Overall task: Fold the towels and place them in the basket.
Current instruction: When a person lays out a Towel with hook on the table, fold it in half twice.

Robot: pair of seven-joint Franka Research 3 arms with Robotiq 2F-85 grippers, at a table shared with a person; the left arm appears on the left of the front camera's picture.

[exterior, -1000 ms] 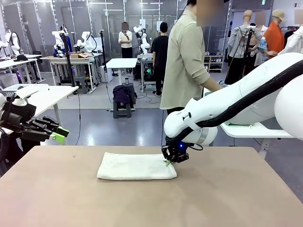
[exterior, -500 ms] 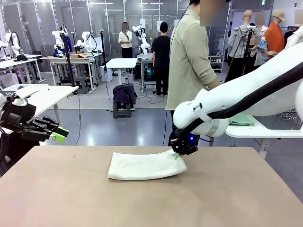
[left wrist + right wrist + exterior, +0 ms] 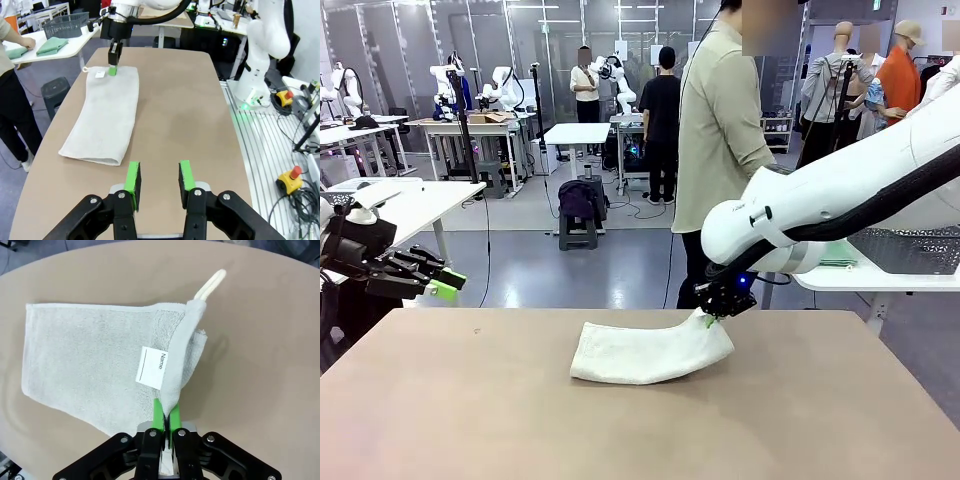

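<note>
Pinching towel [image 3: 645, 352] mid-edge, R hand [image 3: 709, 319] sits at its right end, w/ rest on table [image 3: 470, 400].

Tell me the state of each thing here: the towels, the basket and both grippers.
White towel: folded on the table, the middle of one end pinched and raised.
Right gripper: shut on that spot.
Left gripper: open, holding nothing.
Basket: on the side table, contents unclear.
Green towels: folded, lying on the side table by the basket.

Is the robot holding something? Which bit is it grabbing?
Yes. The right gripper pinches the cream-white towel by the middle of its short end edge, beside the label. The left gripper holds nothing.
</note>
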